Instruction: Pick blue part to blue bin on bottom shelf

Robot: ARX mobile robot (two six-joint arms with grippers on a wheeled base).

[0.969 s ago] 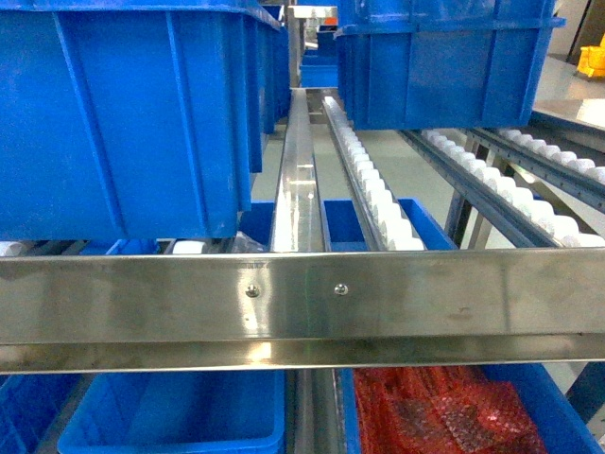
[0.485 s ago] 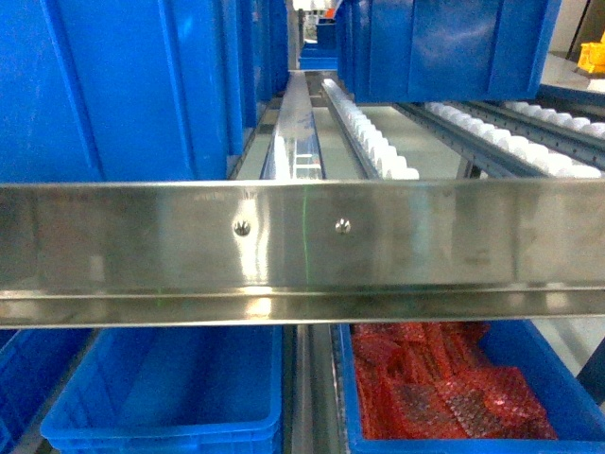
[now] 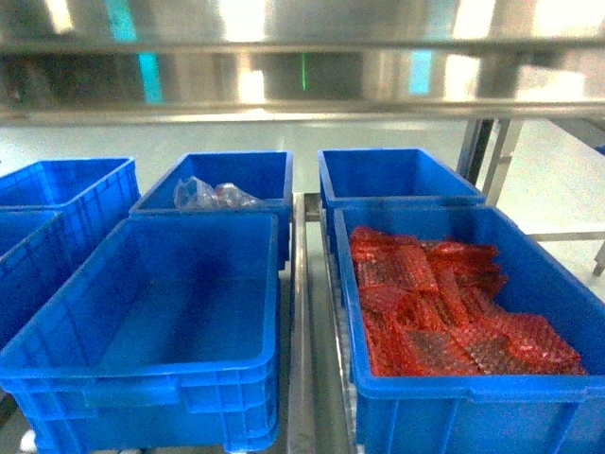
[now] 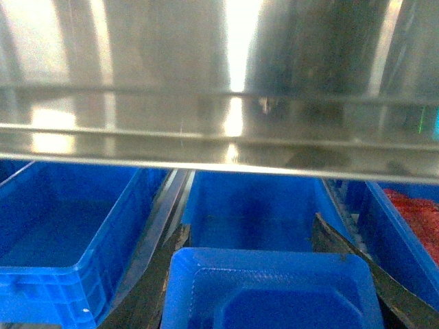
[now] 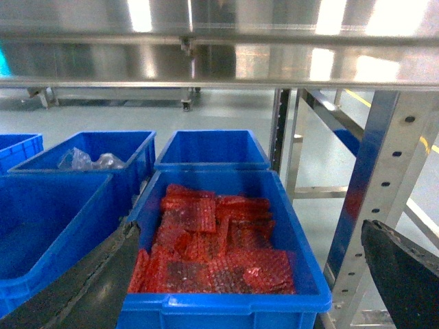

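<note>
Left hand (image 4: 271, 274) grips the blue part (image 4: 274, 291), a moulded tray, between its dark fingers (image 4: 171, 250), just below the steel rail (image 4: 219, 147). Ahead on the bottom shelf (image 3: 304, 378) sits an empty blue bin (image 3: 180, 303), beside a bin of red bubble wrap (image 3: 444, 303). Right hand (image 5: 247, 274) is spread wide, holding nothing, in front of that red-wrap bin.

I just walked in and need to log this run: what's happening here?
The robot is at the rack's bottom shelf. Its left hand is shut on a blue part and faces the empty front blue bin. The right hand is open with nothing in it, in front of the bin of red bubble wrap. The part isn't in a bin yet.
</note>
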